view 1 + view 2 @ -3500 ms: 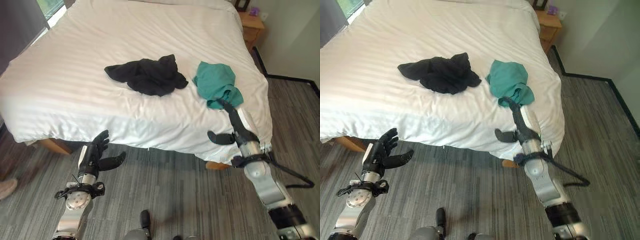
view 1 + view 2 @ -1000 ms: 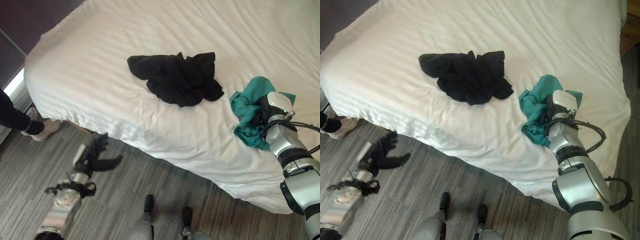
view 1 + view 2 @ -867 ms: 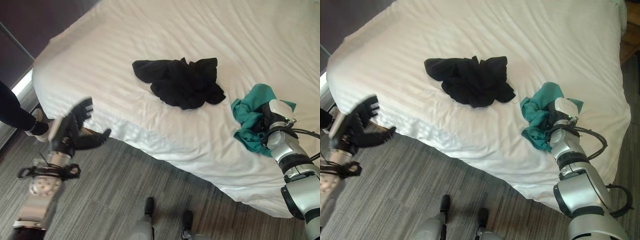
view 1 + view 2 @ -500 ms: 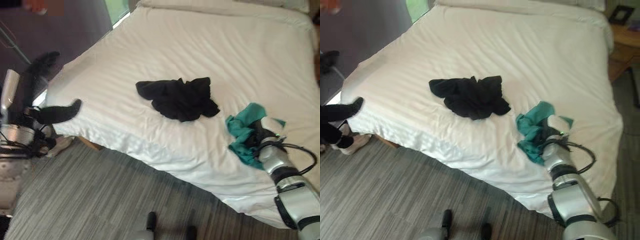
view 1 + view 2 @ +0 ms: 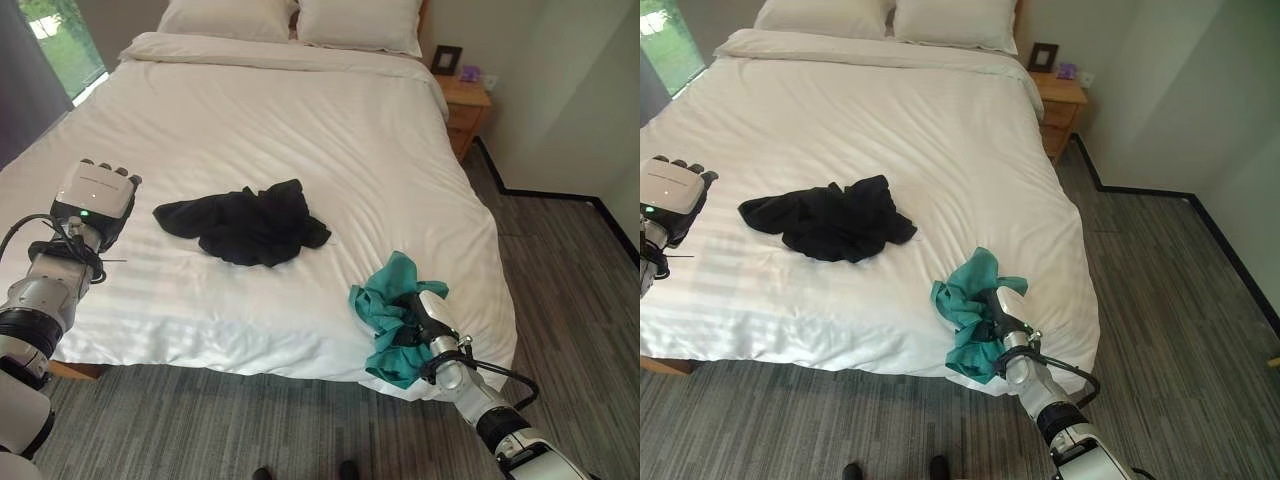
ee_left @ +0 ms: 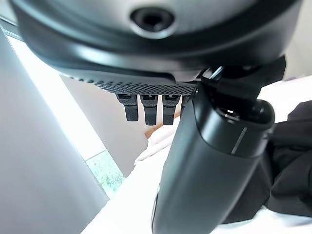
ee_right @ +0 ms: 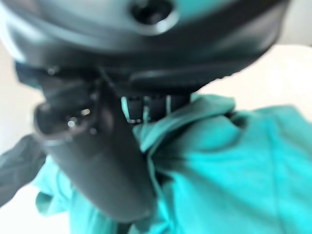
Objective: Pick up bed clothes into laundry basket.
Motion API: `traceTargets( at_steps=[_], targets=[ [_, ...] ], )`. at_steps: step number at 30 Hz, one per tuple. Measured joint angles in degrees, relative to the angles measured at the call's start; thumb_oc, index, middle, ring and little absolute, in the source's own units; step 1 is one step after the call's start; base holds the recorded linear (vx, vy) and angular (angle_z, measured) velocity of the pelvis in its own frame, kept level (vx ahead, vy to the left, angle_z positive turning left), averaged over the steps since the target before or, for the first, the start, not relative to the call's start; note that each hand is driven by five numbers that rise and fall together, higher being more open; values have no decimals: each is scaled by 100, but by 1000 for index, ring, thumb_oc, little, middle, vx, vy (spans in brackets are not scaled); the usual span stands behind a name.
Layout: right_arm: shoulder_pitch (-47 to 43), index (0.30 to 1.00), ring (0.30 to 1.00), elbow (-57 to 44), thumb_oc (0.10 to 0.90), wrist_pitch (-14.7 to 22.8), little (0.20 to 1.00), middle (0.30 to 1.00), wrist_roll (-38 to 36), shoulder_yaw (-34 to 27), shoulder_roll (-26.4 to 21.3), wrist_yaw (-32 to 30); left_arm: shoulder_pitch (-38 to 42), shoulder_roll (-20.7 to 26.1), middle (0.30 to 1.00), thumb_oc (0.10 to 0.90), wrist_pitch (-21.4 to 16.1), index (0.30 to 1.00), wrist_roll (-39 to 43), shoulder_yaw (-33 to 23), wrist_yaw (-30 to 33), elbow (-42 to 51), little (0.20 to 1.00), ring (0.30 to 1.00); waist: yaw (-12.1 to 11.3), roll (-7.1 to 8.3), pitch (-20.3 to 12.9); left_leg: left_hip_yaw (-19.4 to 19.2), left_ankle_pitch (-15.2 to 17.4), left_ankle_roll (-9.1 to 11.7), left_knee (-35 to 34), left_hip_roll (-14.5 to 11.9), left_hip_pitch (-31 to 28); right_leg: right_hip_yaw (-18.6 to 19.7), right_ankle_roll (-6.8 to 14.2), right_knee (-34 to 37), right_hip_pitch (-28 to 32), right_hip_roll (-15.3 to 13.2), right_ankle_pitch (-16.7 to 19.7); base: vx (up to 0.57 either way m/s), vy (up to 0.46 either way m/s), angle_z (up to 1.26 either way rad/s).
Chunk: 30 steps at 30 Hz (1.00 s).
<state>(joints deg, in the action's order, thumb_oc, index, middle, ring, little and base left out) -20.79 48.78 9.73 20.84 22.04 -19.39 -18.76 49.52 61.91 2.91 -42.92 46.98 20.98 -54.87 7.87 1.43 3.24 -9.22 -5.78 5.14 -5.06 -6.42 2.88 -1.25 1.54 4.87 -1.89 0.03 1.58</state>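
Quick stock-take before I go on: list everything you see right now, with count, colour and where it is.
bed: one, white striped cover, centre of the room.
pillows: two, white, side by side at the head of the bed.
black garment: one, crumpled, on the bed left of middle.
teal garment: one, bunched at the bed's near right corner, hanging over the edge.
nightstand: one, light wood, right of the bed's head; small dark frame and purple item on top.
floor: grey wood-look planks.
left hand: over the bed's left edge, fingers open, holding nothing.
right hand: closed on the teal garment.
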Motion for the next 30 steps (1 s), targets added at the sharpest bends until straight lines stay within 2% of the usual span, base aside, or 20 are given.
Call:
traceTargets(
  at_steps=[3, 7, 11, 13, 15, 16, 17, 19, 21, 25, 26, 30],
  targets=[
    [71, 300, 300, 66, 400, 174, 300, 300, -148, -1, 3, 1, 208, -9, 900, 800, -19, 900, 4, 136, 3, -272, 900, 900, 69, 29, -24, -66, 0, 0, 1, -23, 58, 7, -25, -7, -87, -1, 16, 14, -9, -3],
    [209, 300, 300, 309, 400, 320, 300, 300, -154, 3, 47, 35, 529, -6, 900, 800, -28, 900, 2, 478, 1, -439, 900, 900, 70, 178, -120, -104, 2, 2, 0, -24, 89, 3, 11, -5, -119, -2, -19, 38, -14, 0],
    [421, 300, 300, 772, 400, 330, 300, 300, -137, 15, 41, 391, 789, 35, 900, 800, -139, 900, 3, 655, 22, -530, 900, 900, 67, 231, -155, -123, 38, 42, -1, -23, 316, 8, 58, -97, -390, -11, -56, 8, 0, 0],
    [793, 300, 300, 1432, 400, 5, 300, 300, -137, 238, 55, 864, 809, 89, 900, 800, -251, 900, 14, 695, 116, -525, 900, 900, 20, 208, -140, -161, 37, 40, -1, 3, 465, 48, 54, -151, -587, -33, -52, 10, 11, -7],
    [1561, 300, 300, 1982, 400, -375, 300, 300, -139, 500, 112, 1253, 805, 229, 900, 800, -379, 900, 183, 693, 129, -544, 900, 900, -118, 164, -107, -290, 32, 34, 1, 11, 613, 153, 29, -247, -820, -45, -33, 24, 24, -24],
    [1841, 300, 300, 2129, 400, -467, 300, 300, -138, 559, 121, 1343, 805, 283, 900, 800, -405, 900, 286, 677, 129, -567, 900, 900, -102, 117, -69, -310, 32, 34, 1, 20, 654, 182, 25, -264, -904, -53, -29, 17, 24, -24],
    [2268, 300, 300, 2246, 400, -526, 300, 300, -140, 563, 129, 1420, 803, 475, 900, 800, -487, 900, 561, 658, 133, -571, 900, 900, -77, 45, 3, -362, 27, 27, 2, 24, 710, 227, 25, -295, -995, -57, -26, 5, -5, -40],
    [2975, 300, 300, 2361, 400, -620, 300, 300, -133, 572, 121, 1596, 806, 843, 900, 800, -526, 900, 901, 532, 181, -589, 900, 900, 21, 37, 29, -544, 25, 24, 1, 14, 793, 412, 24, -288, -1150, -43, 23, 39, 0, -48],
    [3541, 300, 300, 2496, 400, -665, 300, 300, -119, 563, 114, 1675, 1065, 979, 900, 800, -547, 900, 1056, 394, 310, -699, 900, 900, 315, 52, 76, -627, 25, 24, 1, -29, 799, 481, 38, -261, -1194, -2, 40, 84, 7, -25],
    [3631, 300, 300, 2502, 400, -636, 300, 300, -118, 544, 112, 1704, 1660, 989, 900, 800, -668, 900, 1138, 399, 532, -618, 900, 900, 478, 53, 259, -913, 43, 12, 0, -103, 835, 656, 59, -254, -1389, 70, 101, 66, 12, -38],
    [3495, 300, 300, 2491, 400, -615, 300, 300, -118, 503, 112, 1702, 1686, 993, 900, 800, -680, 900, 1139, 397, 609, -456, 900, 900, 571, -3, 345, -923, 43, 12, 0, -117, 832, 670, 39, -253, -1398, 84, 135, 21, -1, -23],
    [3021, 300, 300, 2365, 400, -447, 300, 300, -118, 438, 172, 1664, 1680, 992, 900, 800, -832, 900, 1135, 398, 739, -90, 900, 900, 629, -113, 416, -1071, 44, 13, 0, -162, 782, 854, -41, -291, -1465, 185, 205, 33, 17, -27]
  ],
)
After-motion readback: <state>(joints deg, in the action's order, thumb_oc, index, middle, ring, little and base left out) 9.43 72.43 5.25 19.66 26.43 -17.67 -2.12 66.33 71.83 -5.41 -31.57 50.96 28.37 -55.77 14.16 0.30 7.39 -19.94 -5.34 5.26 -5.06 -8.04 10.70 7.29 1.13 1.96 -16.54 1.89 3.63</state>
